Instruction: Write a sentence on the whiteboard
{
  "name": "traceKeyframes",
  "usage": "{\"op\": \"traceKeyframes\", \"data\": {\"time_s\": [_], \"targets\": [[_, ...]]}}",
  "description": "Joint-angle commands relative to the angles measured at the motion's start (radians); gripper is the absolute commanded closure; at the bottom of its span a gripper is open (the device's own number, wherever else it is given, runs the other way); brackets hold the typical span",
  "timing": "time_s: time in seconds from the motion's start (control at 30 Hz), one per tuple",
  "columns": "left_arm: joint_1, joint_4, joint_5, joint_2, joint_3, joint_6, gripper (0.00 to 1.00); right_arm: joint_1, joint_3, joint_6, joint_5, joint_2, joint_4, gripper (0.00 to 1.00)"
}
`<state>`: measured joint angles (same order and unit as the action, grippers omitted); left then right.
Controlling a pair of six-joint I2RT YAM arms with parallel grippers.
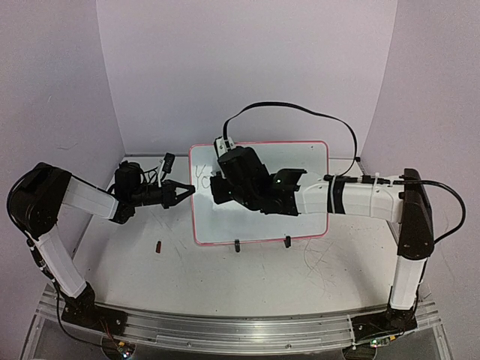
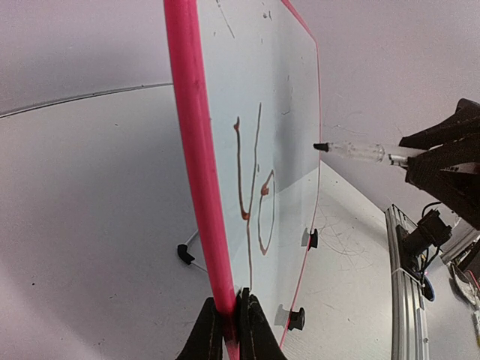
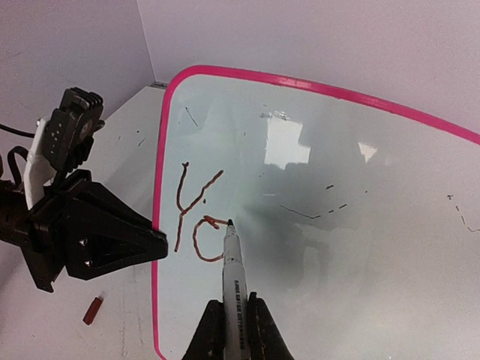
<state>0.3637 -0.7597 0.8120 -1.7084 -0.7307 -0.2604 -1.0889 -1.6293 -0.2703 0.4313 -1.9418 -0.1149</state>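
Note:
The whiteboard (image 1: pixel 300 161) stands upright on the table, glossy white with a pink frame. My left gripper (image 1: pixel 191 190) is shut on its left edge; in the left wrist view the fingers (image 2: pixel 234 311) pinch the pink rim. My right gripper (image 3: pixel 234 315) is shut on a marker (image 3: pixel 232 270). The marker's tip (image 3: pixel 229 223) sits at the upper right of the "o". I cannot tell whether it touches the whiteboard (image 3: pixel 360 247). Of the sentence (image 3: pixel 196 214), only "Yo" shows, in reddish-brown strokes near the left edge. The left wrist view also shows the marker (image 2: pixel 360 152) and the strokes (image 2: pixel 255 187).
A small dark red cap (image 1: pixel 159 246) lies on the table to the left of the board's left corner. Two black clip feet (image 1: pixel 237 244) (image 1: pixel 286 241) hold the lower edge. A black cable (image 1: pixel 300 111) arcs above the right arm. Lavender walls close the back and sides.

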Motion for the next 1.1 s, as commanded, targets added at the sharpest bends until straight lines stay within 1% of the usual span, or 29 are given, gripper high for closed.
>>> {"op": "traceKeyframes", "data": {"time_s": [0.0, 1.07], "targets": [[0.012, 0.004, -0.031, 0.019, -0.009, 0.068, 1.0, 0.002, -0.052, 0.002, 0.032, -0.019, -0.016, 1.0], [0.012, 0.004, -0.031, 0.02, -0.009, 0.069, 1.0, 0.004, -0.083, -0.012, 0.063, -0.059, -0.051, 1.0]]}}
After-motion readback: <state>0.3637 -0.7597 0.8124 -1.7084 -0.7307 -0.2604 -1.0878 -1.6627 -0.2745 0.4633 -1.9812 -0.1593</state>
